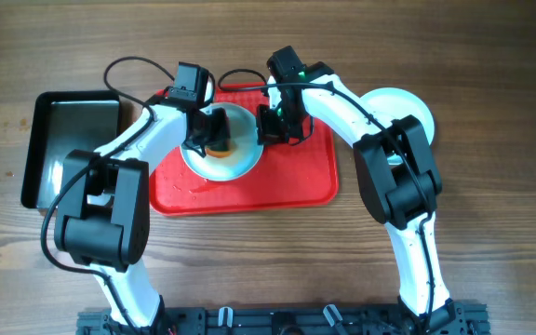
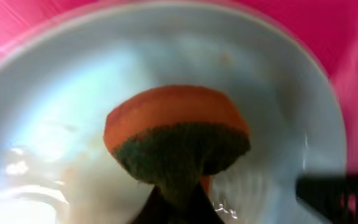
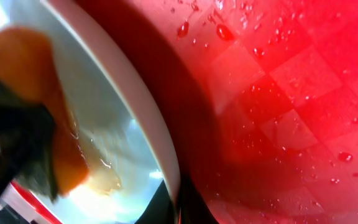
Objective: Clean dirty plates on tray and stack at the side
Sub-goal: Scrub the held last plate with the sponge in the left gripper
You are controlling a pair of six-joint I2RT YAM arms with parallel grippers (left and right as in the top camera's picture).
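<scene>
A white plate (image 1: 235,160) sits on the red tray (image 1: 296,177) near its back middle. My left gripper (image 1: 208,136) is shut on an orange sponge with a dark green scrub side (image 2: 178,140) and presses it on the plate's centre (image 2: 61,124). The plate surface is wet and smeared around the sponge. My right gripper (image 1: 266,126) is shut on the plate's right rim (image 3: 160,149), one finger inside and one outside. The wet tray floor (image 3: 278,93) shows beside the rim. Another white plate (image 1: 415,104) lies on the table right of the tray, partly hidden by my right arm.
A black metal pan (image 1: 73,140) lies on the table left of the tray. Water drops lie on the tray floor. Both arms cross above the tray's back half. The wooden table (image 1: 491,233) extends around.
</scene>
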